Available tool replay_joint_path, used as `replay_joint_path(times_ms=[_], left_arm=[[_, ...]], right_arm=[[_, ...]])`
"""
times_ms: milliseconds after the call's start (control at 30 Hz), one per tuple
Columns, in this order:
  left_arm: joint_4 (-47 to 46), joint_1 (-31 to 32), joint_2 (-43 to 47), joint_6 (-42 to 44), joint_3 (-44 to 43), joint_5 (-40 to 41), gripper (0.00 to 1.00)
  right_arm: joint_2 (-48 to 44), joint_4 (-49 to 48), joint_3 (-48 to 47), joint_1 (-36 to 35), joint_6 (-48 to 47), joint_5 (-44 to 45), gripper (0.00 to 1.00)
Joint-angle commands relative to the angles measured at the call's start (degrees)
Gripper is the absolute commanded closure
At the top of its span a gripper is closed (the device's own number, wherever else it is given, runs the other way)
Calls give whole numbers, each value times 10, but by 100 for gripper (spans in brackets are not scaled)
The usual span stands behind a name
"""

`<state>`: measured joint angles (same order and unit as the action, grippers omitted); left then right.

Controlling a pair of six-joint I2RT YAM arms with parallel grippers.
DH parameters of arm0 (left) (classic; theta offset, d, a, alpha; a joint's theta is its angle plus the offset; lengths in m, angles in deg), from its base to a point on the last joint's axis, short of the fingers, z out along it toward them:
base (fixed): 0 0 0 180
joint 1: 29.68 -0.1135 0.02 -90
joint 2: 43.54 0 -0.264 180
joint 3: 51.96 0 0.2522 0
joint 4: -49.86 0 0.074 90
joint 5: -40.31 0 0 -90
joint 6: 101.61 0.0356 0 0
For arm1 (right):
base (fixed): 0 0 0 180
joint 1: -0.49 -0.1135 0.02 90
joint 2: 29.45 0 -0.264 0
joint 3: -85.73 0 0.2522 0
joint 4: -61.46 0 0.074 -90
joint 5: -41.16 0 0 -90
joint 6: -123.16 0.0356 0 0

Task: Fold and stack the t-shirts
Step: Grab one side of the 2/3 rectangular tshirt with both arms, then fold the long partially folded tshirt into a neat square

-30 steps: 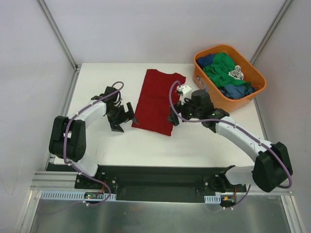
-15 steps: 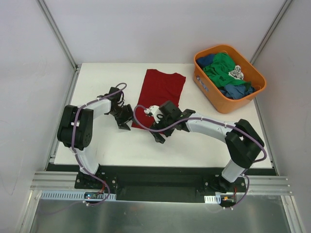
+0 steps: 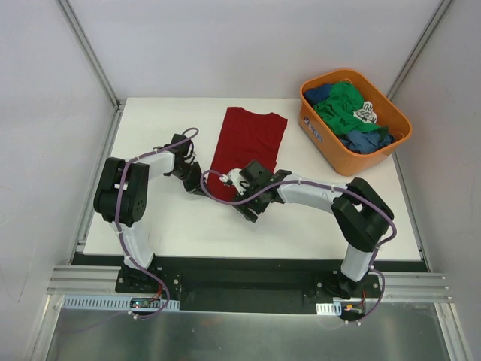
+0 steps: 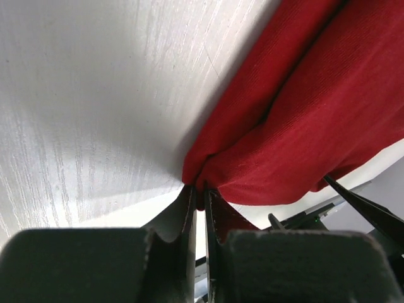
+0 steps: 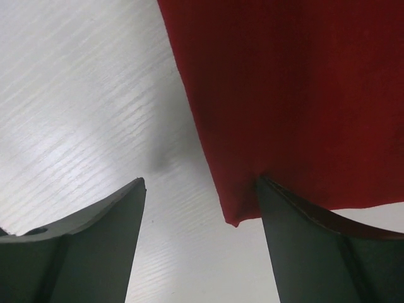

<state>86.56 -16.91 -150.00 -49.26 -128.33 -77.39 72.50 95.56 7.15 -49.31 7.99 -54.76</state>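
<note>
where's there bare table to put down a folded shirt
Bare table lies far left, between its left edge and the red t-shirt, and along its near edge, short of the shirt's hem. The gap between shirt and orange tub is narrow. Crowded at the near hem: the left gripper pinches one corner, the right gripper stands open at the other.

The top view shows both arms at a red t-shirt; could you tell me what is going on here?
Both arms are working at the near hem of the dark red t-shirt, which lies flat on the white table. The left gripper is shut on the near left corner, bunching the cloth. The right gripper straddles the near right corner with its jaws open, not yet gripping. A green tee and a blue tee wait in the orange tub.
</note>
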Motion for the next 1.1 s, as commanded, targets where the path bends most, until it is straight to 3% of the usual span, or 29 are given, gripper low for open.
replay_joint_path(times_ms=[0, 167, 200, 300, 567, 833, 1000, 1067], left_arm=[[-1, 3, 8, 17, -9, 7, 100], [0, 3, 30, 22, 5, 9, 100], [0, 3, 38, 24, 7, 9, 100], [-1, 3, 57, 24, 24, 3, 100], [7, 2, 167, 14, 104, 12, 100], [70, 1, 330, -10, 138, 79, 100], [88, 1, 417, -23, 118, 97, 100], [87, 1, 436, -21, 101, 100, 100]], right_arm=[[12, 13, -20, 0, -15, 38, 28], [22, 14, -22, 2, -9, 25, 45], [22, 14, -21, 3, -8, 16, 55], [18, 12, -6, 5, 6, -6, 68], [-51, 64, 5, -3, 60, -124, 96], [-133, 160, -42, -3, 88, -407, 99], [-139, 190, -74, 15, 110, -458, 99], [-144, 178, -73, 39, 128, -519, 99]])
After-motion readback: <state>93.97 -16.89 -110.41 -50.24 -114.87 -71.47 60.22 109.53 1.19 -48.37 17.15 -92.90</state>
